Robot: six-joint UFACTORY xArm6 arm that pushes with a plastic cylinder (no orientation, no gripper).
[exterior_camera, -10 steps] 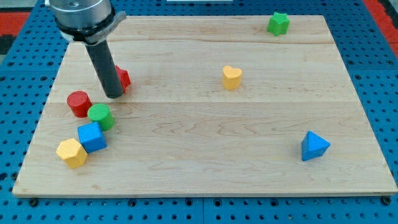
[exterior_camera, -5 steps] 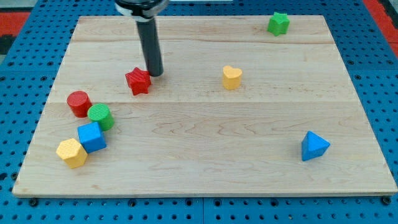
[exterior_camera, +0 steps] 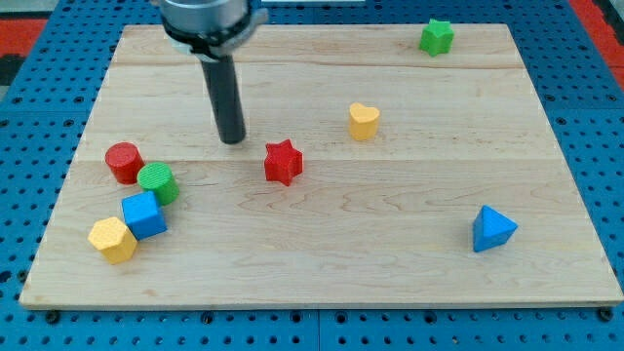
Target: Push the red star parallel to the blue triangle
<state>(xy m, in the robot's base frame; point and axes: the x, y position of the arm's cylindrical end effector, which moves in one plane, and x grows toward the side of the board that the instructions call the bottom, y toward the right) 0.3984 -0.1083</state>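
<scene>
The red star [exterior_camera: 283, 162] lies on the wooden board [exterior_camera: 390, 244], a little left of its middle. The blue triangle [exterior_camera: 492, 229] sits at the lower right, far from the star. My tip [exterior_camera: 232, 139] rests on the board to the upper left of the red star, a short gap away and not touching it. The dark rod rises from the tip toward the view's top.
A yellow heart [exterior_camera: 364, 121] lies right of and above the star. A green star [exterior_camera: 437, 37] sits at the top right. At the lower left cluster a red cylinder [exterior_camera: 124, 162], a green cylinder [exterior_camera: 157, 183], a blue cube [exterior_camera: 144, 214] and a yellow hexagon [exterior_camera: 112, 240].
The red star has slid right and down, from the left part of the board toward the middle. My tip moved right behind it, then ended to its upper left.
</scene>
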